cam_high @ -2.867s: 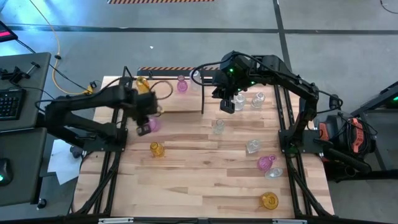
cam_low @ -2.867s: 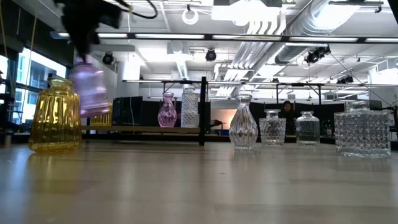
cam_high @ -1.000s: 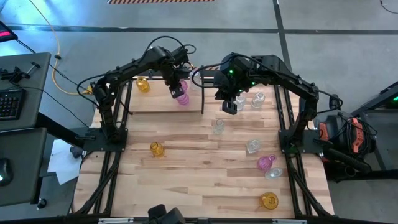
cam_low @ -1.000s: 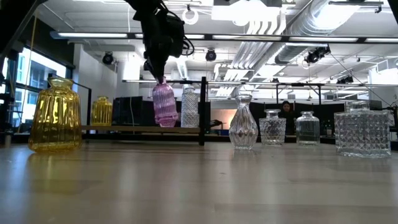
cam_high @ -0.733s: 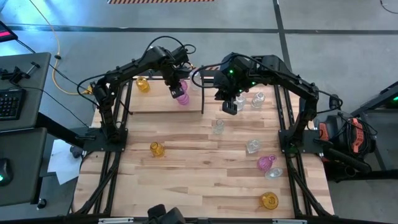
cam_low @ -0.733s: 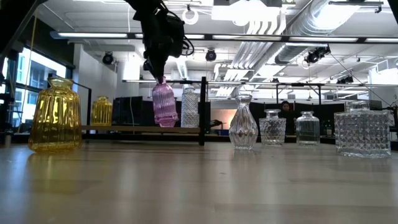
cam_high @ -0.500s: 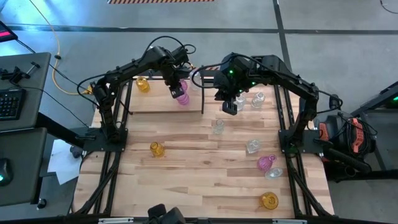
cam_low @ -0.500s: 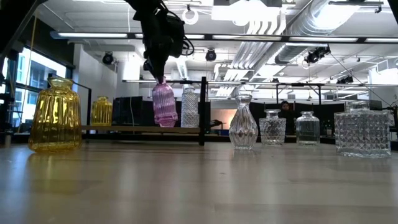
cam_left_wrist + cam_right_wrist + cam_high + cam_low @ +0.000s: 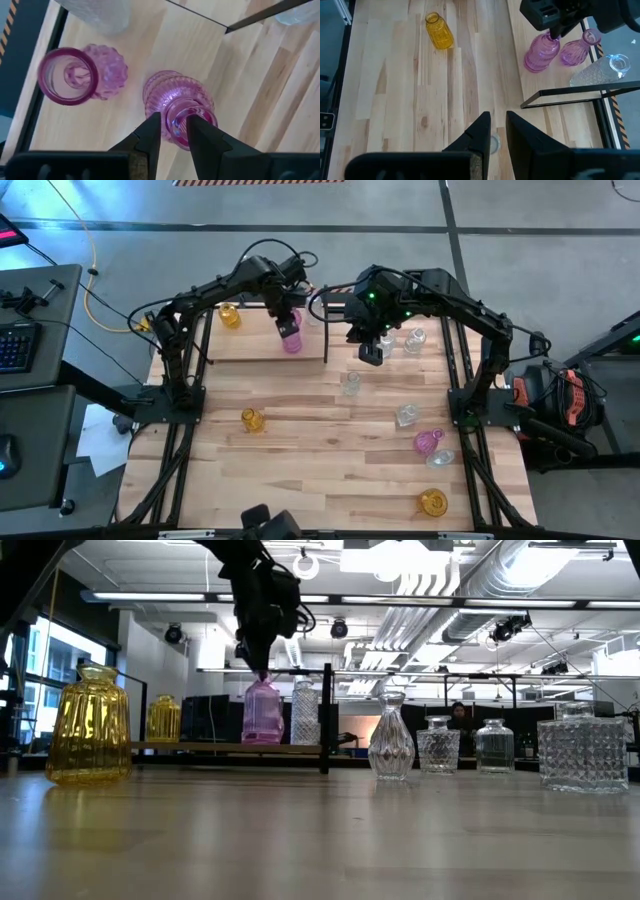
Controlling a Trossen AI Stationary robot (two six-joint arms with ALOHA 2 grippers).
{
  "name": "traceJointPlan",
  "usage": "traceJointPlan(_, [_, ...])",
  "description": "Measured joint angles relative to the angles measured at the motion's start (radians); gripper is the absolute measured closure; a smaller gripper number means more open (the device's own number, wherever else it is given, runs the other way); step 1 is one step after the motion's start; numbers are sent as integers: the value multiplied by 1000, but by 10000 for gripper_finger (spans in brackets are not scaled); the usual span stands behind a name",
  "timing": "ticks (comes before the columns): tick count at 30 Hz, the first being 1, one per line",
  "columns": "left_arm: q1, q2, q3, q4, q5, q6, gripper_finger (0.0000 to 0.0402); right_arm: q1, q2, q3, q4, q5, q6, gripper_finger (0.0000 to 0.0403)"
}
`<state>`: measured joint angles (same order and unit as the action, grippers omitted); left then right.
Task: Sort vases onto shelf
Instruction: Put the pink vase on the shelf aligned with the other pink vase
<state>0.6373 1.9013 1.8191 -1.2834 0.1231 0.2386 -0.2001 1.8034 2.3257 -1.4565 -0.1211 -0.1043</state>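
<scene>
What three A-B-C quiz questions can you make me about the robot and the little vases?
1. Where is the left gripper?
A. Right over a pink vase on the shelf
B. Over the keyboard
C. At the table's front edge

2. How many pink vases are on the shelf?
A. None
B. Two
C. Five

3. How is the pink vase under the left gripper standing?
A. On its side
B. Upside down
C. Upright

Answers:
1. A: the high view shows the left gripper above the shelf, at that vase's neck.
2. B: the left wrist view shows the other pink vase beside the first.
3. C: in the low view it stands on its base, neck up.

The right gripper just hovers right of the divider.
</scene>
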Motion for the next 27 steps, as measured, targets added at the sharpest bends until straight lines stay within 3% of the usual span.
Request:
traceJointPlan(10, [4,-1,0,5,-66,10,316,0,0,0,0,0,0,361])
traceJointPlan(27, [3,-1,0,61,-89,28,315,0,0,0,-1,-3,3,361])
